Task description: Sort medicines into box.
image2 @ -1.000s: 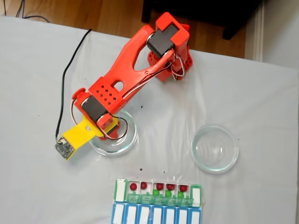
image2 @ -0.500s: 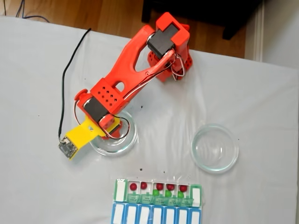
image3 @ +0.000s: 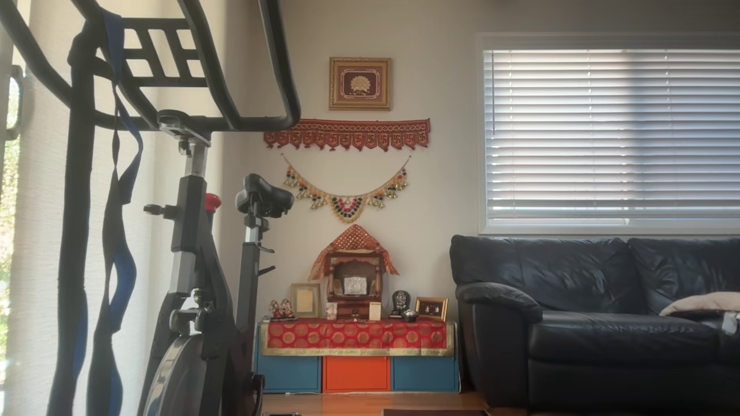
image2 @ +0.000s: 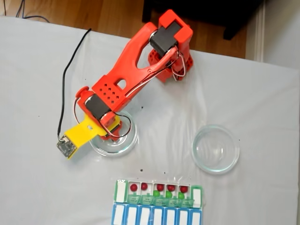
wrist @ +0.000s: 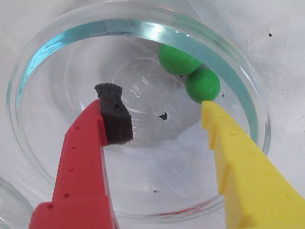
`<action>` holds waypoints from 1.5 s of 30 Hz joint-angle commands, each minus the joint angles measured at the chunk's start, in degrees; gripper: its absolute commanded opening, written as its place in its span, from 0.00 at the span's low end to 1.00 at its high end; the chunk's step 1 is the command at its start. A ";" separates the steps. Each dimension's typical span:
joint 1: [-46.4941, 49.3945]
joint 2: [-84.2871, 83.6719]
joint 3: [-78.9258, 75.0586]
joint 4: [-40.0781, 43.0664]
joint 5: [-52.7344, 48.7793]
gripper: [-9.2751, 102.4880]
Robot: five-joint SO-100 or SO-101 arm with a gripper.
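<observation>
1. White-covered counter (image2: 37, 187), plenty of bare room left of the box (image2: 158, 201); lid labels too tiny to read.
2. Tool (wrist: 159, 112) spread wide, gripping nothing, inside left glass dish (wrist: 143, 28).
3. Two green medicines (wrist: 190, 71) sit against the dish wall, beside the yellow finger (wrist: 238, 162).

Orange-red printed arm (image2: 131, 65) with black servo blocks, a perforated plate near the wrist, thin looping wires and a black cable trailing left. Gripper (wrist: 157, 112) two-toned: red finger (wrist: 83, 157) tipped with black foam pad (wrist: 114, 119), yellow finger (wrist: 238, 162) with stepped inner edge.
</observation>
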 commanded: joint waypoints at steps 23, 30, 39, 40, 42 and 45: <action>0.97 3.34 1.58 -7.82 -3.52 0.36; 1.32 2.64 1.58 -7.65 -2.90 0.35; 1.32 1.14 -1.23 -2.99 -2.37 0.33; 1.32 0.88 -1.49 -2.72 -2.11 0.32; 1.32 0.35 -1.85 -2.72 -1.93 0.32; 1.58 -0.79 -2.64 -2.81 -1.85 0.32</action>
